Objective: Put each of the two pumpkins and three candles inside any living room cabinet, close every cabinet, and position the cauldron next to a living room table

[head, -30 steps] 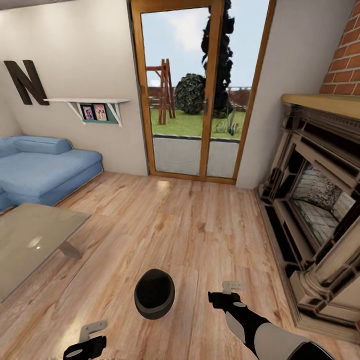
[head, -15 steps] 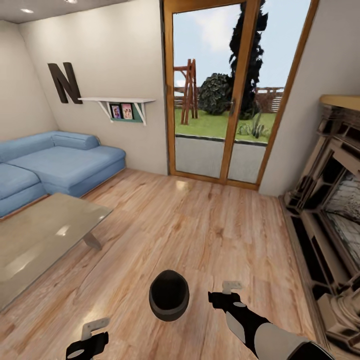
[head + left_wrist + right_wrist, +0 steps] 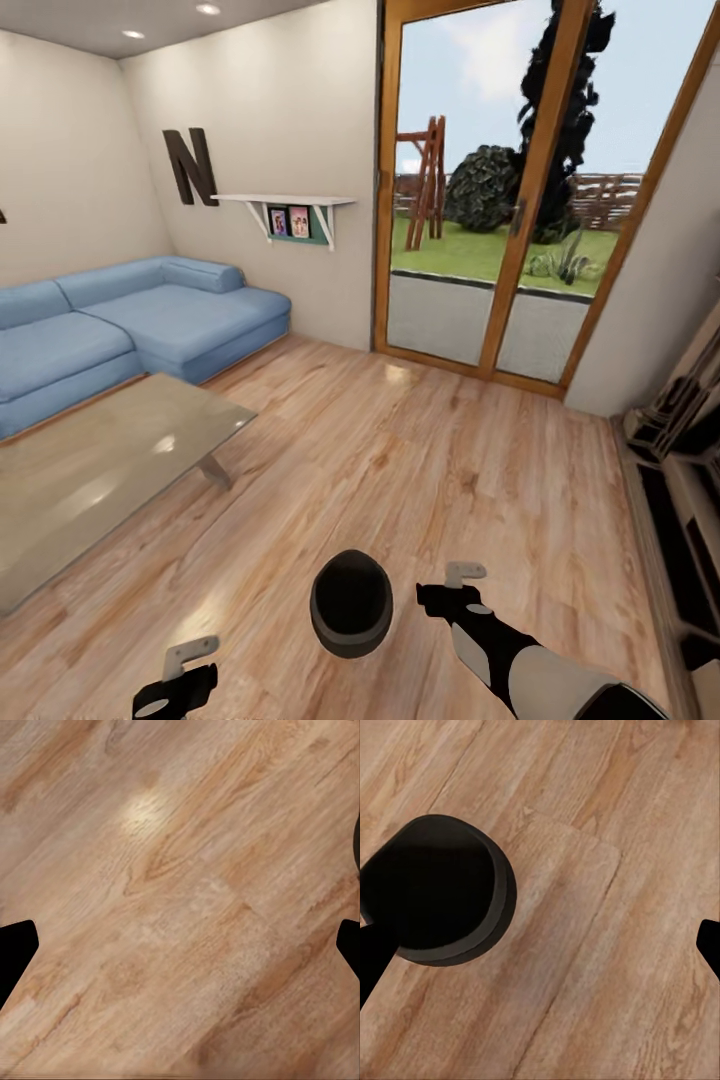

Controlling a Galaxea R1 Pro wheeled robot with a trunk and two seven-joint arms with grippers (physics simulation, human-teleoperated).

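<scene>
Cauldron point(image 3: 350, 602) upright on floor between both open, empty pincers; right pincer point(image 3: 452, 583) nearer; coffee table point(image 3: 90, 480) far left.

A blue sofa point(image 3: 130, 325) sits below a wall shelf point(image 3: 290, 205), beside glass doors point(image 3: 500, 200).

1. On the back wall above the sofa you can read one large dark letter "N" point(image 3: 191, 165), mounted flat on the pale wall just beside the white shelf.
2. At the far left edge of the head view you see a dark sliver of another wall sign point(image 3: 3, 216), cut off too much to read.
3. The small framed pictures point(image 3: 288, 221) on the shelf show colours, but you cannot make out any writing on them.
</scene>
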